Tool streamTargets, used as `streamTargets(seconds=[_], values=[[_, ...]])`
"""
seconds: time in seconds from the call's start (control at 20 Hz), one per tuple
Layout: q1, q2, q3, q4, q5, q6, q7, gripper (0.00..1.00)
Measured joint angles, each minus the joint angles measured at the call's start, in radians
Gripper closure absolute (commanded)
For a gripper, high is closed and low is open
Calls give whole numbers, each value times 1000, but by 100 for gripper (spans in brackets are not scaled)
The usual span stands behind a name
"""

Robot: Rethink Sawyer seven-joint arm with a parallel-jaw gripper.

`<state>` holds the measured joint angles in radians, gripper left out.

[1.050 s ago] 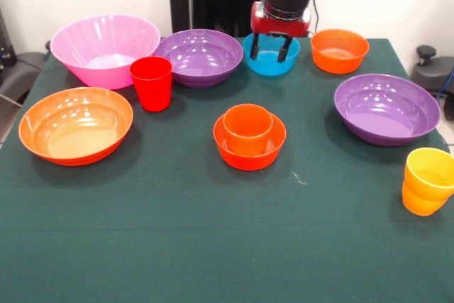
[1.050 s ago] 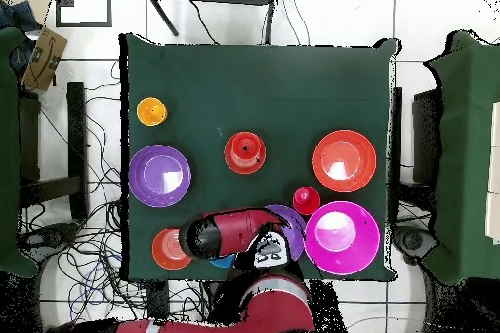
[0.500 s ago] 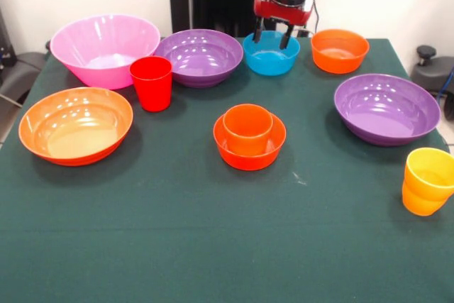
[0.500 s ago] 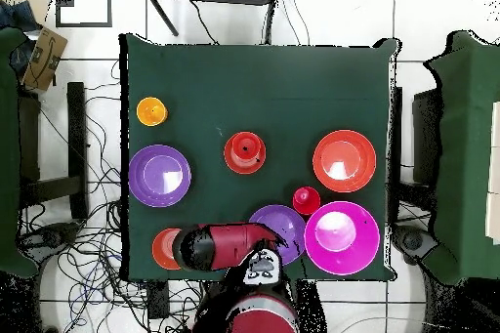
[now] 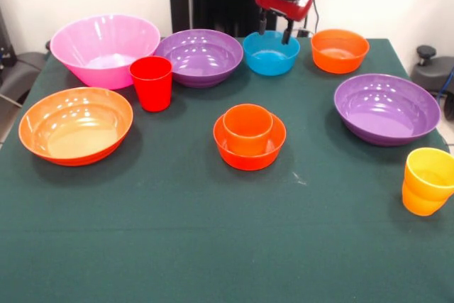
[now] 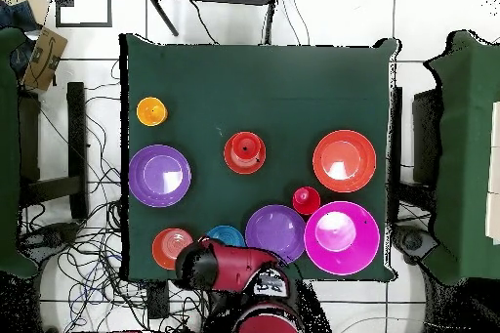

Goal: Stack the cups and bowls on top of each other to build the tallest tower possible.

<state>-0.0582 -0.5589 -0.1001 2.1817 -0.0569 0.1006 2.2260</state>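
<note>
Fingers [image 5: 274, 30] spread apart and empty above blue bowl [image 5: 270, 53], orange cup [image 5: 247, 129] nested in small orange bowl [image 5: 250, 148] mid-desk [image 5: 213, 246], red cup [image 5: 151, 83] standing alone

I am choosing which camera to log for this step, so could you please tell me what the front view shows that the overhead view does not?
Only the front view shows the gripper with its open, empty fingers above the blue bowl, and the orange cup's height inside its small orange bowl.

Only the overhead view shows all four edges of the table and the floor cables.

Both show every cup and bowl, nothing stacked beyond that pair and the two yellow cups.
</note>
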Motion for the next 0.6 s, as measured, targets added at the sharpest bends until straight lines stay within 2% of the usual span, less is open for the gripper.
streamTargets(seconds=[0.3,0.6], values=[[-68,35,33,45,1,-96,46,0],[-95,59,77,59,1,-143,47,0]])
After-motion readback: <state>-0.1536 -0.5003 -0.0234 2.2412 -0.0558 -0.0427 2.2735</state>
